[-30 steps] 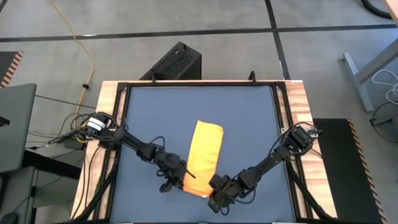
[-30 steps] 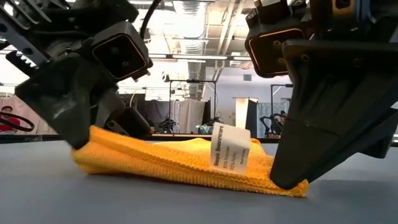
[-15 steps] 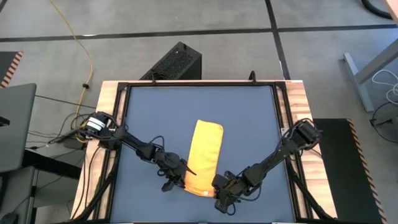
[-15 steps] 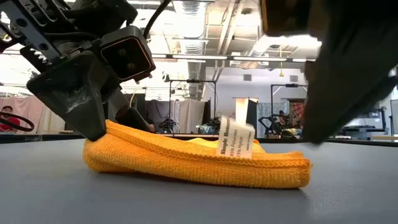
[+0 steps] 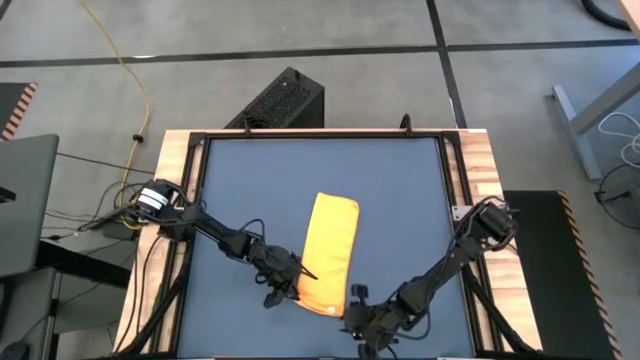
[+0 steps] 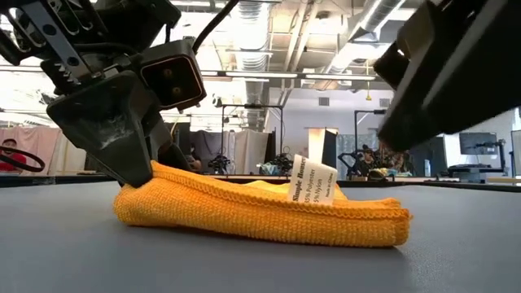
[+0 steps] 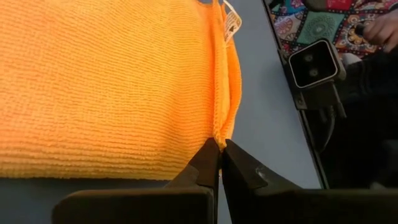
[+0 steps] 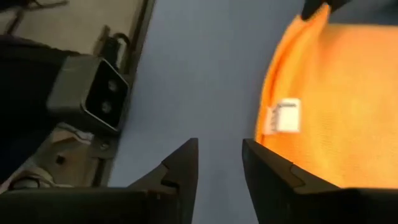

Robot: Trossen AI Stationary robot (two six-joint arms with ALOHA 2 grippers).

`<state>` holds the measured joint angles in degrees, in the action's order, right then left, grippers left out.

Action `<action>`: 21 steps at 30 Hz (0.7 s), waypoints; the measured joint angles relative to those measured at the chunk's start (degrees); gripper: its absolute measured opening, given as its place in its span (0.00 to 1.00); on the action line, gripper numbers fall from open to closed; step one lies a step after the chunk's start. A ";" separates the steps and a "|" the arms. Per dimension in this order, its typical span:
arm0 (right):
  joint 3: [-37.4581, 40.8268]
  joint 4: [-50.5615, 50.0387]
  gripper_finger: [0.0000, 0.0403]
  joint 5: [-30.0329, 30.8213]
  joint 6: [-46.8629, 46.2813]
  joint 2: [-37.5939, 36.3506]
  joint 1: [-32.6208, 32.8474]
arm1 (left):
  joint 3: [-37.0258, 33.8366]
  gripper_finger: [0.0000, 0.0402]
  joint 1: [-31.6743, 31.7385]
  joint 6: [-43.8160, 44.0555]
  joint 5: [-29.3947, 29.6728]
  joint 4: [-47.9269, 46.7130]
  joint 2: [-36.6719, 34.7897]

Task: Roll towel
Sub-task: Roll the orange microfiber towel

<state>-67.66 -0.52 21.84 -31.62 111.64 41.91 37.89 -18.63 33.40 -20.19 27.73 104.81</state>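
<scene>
High view puts the folded yellow towel [image 5: 328,253] at lower centre of the blue table [image 5: 240,180]. Left gripper [image 5: 287,290] pinches its lower-left corner; right gripper [image 5: 362,332], fingers parted, sits off its lower-right corner. Rolling hasn't started; right must regrip that corner.

A small white tag [image 6: 313,181] is sticking up from the towel [image 6: 260,213] at its edge nearest the tabletop's front edge, showing printed lines too small to read.
</scene>
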 joint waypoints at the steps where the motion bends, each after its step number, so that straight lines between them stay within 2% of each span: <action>1: -0.04 0.33 0.36 -0.59 0.06 0.18 0.00 | 0.00 0.00 0.02 0.10 0.04 -0.17 0.00; 5: 0.00 0.05 0.32 -1.80 0.25 0.31 -0.52 | -0.02 0.00 0.09 0.46 0.20 -0.37 0.03; 9: 0.00 -1.23 0.31 1.60 1.54 0.28 -0.68 | -0.04 0.00 0.07 0.90 0.96 -0.49 0.07; 14: 0.00 -3.36 0.36 3.50 1.73 0.38 -0.70 | -0.07 0.00 -0.10 0.97 1.48 -0.86 0.09; 21: -0.19 -2.20 0.47 4.85 1.81 5.13 -0.42 | -0.09 0.00 -0.15 0.92 1.50 -1.25 0.13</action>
<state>-67.85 -2.72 26.68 -29.81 116.77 41.50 37.80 -18.79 34.33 -18.69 26.49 104.94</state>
